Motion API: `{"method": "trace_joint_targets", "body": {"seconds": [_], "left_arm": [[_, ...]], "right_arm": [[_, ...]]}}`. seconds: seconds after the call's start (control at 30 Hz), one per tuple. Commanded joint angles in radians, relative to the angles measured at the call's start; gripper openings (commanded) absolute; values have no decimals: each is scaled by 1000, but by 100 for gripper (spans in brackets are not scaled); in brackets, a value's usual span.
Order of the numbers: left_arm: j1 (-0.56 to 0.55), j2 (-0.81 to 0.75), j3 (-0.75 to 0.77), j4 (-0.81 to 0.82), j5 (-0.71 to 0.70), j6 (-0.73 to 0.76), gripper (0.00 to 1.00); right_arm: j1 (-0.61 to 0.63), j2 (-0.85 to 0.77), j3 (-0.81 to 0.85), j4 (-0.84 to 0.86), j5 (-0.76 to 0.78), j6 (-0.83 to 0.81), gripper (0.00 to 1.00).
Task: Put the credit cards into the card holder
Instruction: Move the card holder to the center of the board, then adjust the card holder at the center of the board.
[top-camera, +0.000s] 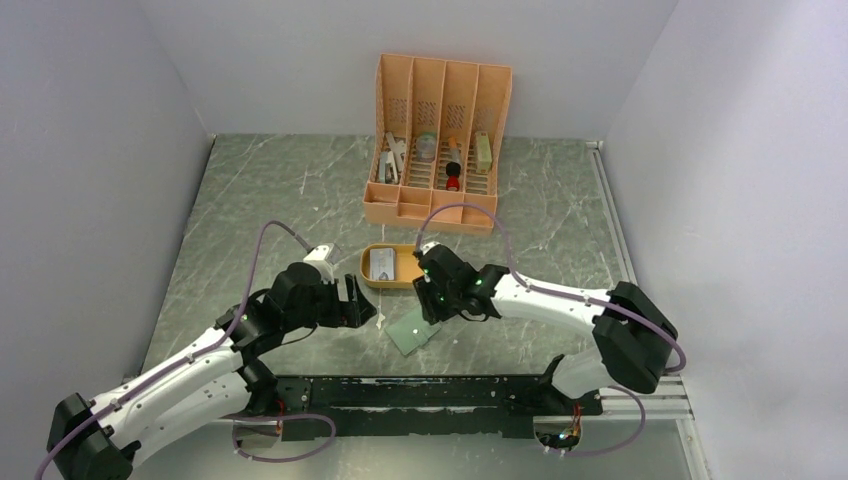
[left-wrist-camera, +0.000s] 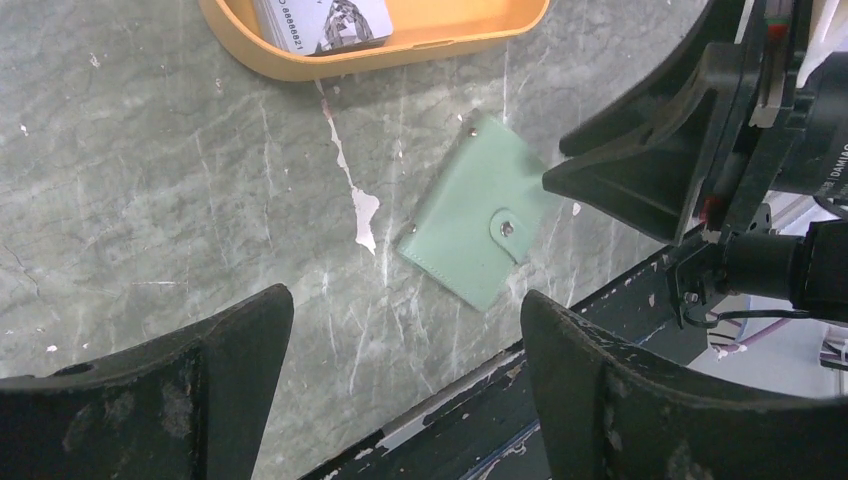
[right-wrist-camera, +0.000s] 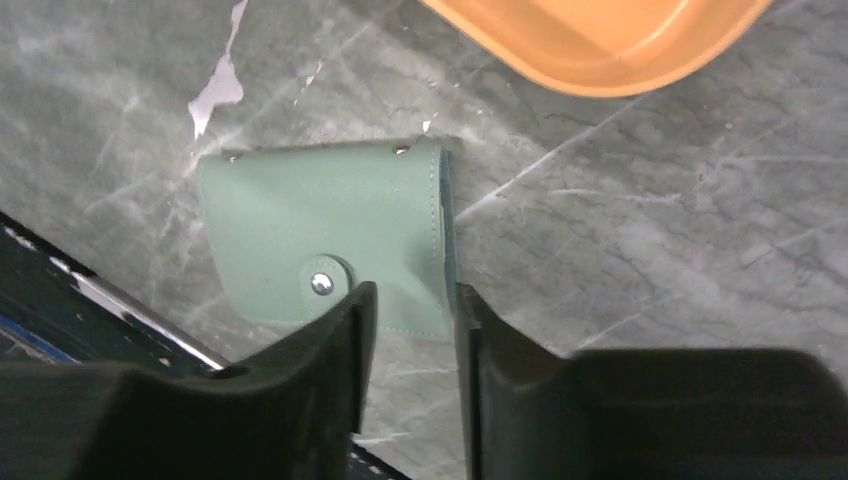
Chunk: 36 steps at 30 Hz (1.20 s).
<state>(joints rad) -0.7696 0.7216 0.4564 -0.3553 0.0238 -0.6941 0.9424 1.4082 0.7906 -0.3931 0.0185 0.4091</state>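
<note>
The card holder (top-camera: 412, 333) is a pale green wallet, snapped closed and lying flat on the marble table near the front edge. It also shows in the left wrist view (left-wrist-camera: 475, 215) and the right wrist view (right-wrist-camera: 320, 230). My right gripper (top-camera: 432, 300) hovers over its right edge (right-wrist-camera: 415, 292), jaws a narrow gap apart, gripping nothing. Credit cards (top-camera: 382, 264) lie in the orange oval tray (top-camera: 368, 280), and one printed card (left-wrist-camera: 320, 20) shows at the top of the left wrist view. My left gripper (top-camera: 358, 303) stands wide open and empty (left-wrist-camera: 405, 300), left of the card holder.
A tall orange slotted organizer (top-camera: 438, 140) with small items stands at the back. The tray rim (left-wrist-camera: 330, 65) lies just beyond the card holder. The black base rail (top-camera: 440, 390) runs along the table's near edge. Grey walls close in both sides.
</note>
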Motion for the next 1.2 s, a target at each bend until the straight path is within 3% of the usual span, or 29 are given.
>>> {"method": "trace_joint_targets", "body": {"seconds": [0.0, 0.07, 0.13, 0.43, 0.47, 0.53, 0.8, 1.17], "left_arm": [[-6, -10, 1, 15, 23, 10, 89], [-7, -14, 1, 16, 24, 11, 90], [-7, -20, -1, 17, 24, 11, 91], [-24, -5, -42, 91, 81, -2, 87], [-29, -1, -51, 103, 88, -10, 93], [-41, 6, -58, 119, 88, -18, 94], [-85, 65, -60, 165, 80, -36, 87], [-103, 75, -88, 167, 64, -42, 86]], "right_arm": [[3, -5, 28, -6, 45, 20, 55], [3, -37, 14, -15, 49, 74, 69], [4, -86, -11, -15, 39, 135, 73], [59, -362, -312, 241, 11, 597, 68], [67, -368, -336, 268, 25, 627, 67], [76, -359, -363, 310, 33, 668, 65], [87, -253, -389, 379, 81, 703, 59], [80, -105, -329, 378, 100, 610, 53]]}}
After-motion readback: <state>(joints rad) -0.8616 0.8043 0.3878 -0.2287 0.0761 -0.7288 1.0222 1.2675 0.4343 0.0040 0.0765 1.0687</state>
